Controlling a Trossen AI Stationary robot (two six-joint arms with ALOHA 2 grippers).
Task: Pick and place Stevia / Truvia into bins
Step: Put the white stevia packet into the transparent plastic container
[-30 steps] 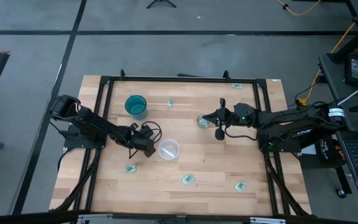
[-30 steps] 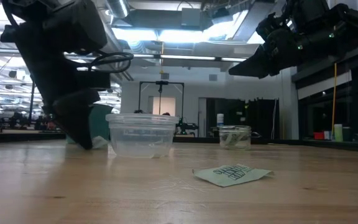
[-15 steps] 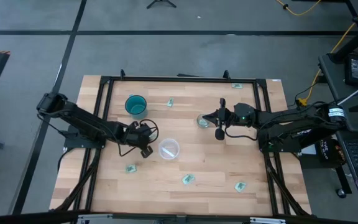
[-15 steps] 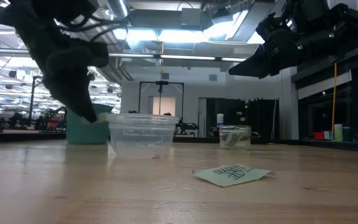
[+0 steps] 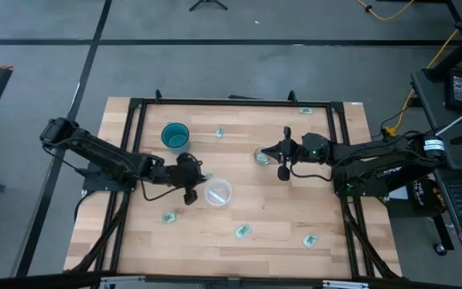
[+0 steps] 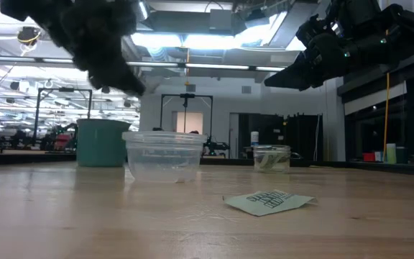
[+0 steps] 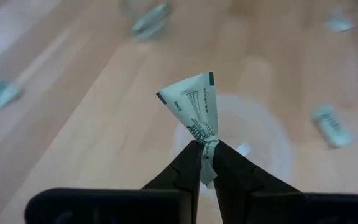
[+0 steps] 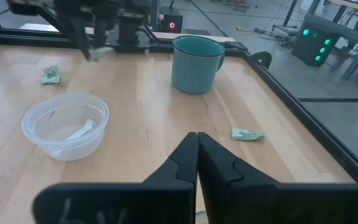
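We see the left gripper (image 7: 204, 144) clamped on a pale green packet (image 7: 196, 112), its long axis continuing straight out past the fingertips, raised above the whitish cup (image 5: 218, 193) mid-table. The right gripper (image 8: 197, 142) hangs closed, empty.

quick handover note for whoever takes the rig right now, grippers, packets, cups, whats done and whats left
Left gripper: shut on a Stevia packet, raised beside the wide translucent cup.
Right gripper: shut, empty, waiting by the small glass cup.
Done: one packet lies in the wide cup, one in the glass cup.
Left: drop the held packet; loose packets remain on the table, one near the teal cup.
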